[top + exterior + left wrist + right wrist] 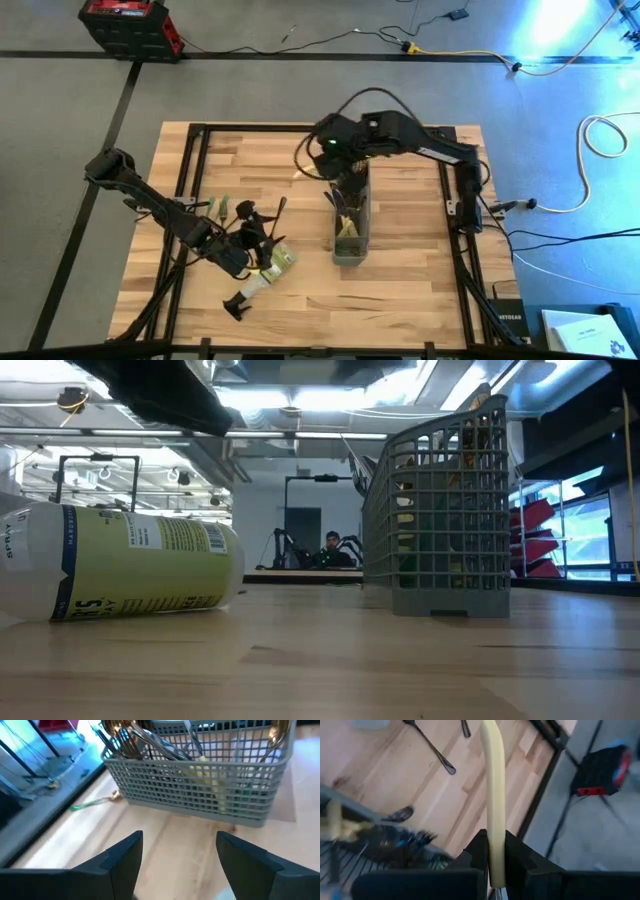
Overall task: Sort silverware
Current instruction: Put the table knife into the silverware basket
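Note:
The grey mesh caddy [350, 228] stands mid-table with several gold, cream and green pieces upright in it [150, 740]. My right gripper [496, 855] hangs above the caddy's far end [322, 150], shut on a cream-handled piece [492, 780]. My left gripper [177, 855] is open with nothing between its fingers, left of the caddy [256, 240] and pointing at the caddy's long side [200, 785]. Loose silverware lies flat on the table: a green-handled piece [92, 802], dark pieces [430, 745] and more at the left [235, 208]. My right gripper pinches the cream handle [495, 827] between its two fingers. The fingers slant down from above and lie along the handle, most of which sticks out past the fingertips. The piece is lifted clear of table and caddy; its working end is hidden behind the gripper.
A clear spray bottle with a yellow-green label [120, 565] lies on its side by my left gripper [265, 275]. A black frame [195, 150] borders the wooden table. Bare wood lies right of the caddy and along the near edge.

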Tool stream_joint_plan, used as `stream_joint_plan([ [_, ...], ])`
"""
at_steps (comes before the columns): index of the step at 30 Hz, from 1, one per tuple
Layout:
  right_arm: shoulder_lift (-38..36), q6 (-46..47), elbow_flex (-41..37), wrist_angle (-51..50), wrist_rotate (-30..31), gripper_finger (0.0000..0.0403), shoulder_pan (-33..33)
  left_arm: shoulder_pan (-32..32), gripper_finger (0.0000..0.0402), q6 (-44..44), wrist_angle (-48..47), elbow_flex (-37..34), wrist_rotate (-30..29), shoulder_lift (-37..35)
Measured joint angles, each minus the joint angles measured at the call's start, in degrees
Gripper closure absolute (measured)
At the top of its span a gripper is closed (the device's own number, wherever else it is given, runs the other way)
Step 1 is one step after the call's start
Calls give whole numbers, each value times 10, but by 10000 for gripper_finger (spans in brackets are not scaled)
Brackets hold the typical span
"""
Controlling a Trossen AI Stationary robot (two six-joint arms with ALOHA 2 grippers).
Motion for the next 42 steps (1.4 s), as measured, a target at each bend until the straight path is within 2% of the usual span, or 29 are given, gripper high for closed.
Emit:
stream_joint_plan([
  [5, -37, -15, 1, -72, 80, 390, 53, 12, 166, -1, 102, -41, 22, 1],
  [10, -35, -36, -2, -109, 196, 392, 120, 55, 166, 1, 229, -83, 156, 1],
  [12, -35, -42, -7, -110, 199, 392, 139, 68, 166, 7, 267, -97, 200, 1],
  [14, -33, -44, -21, -108, 212, 392, 157, 76, 166, 7, 295, -109, 218, 1],
  [17, -33, -52, -55, -110, 242, 392, 176, 82, 166, -5, 312, -118, 221, 3],
  [20, -33, -79, -90, -109, 244, 392, 184, 84, 166, -13, 345, -123, 219, 21],
  [25, -31, -126, -156, -109, 252, 391, 186, 83, 166, 3, 448, -130, 221, 83],
  [30, -31, -164, -203, -109, 309, 391, 194, 83, 166, 9, 500, -130, 233, 145],
  [33, -32, -169, -217, -109, 295, 391, 204, 83, 166, -5, 504, -130, 250, 164],
  [42, -32, -195, -279, -109, 300, 390, 222, 84, 166, -3, 540, -130, 243, 169],
])
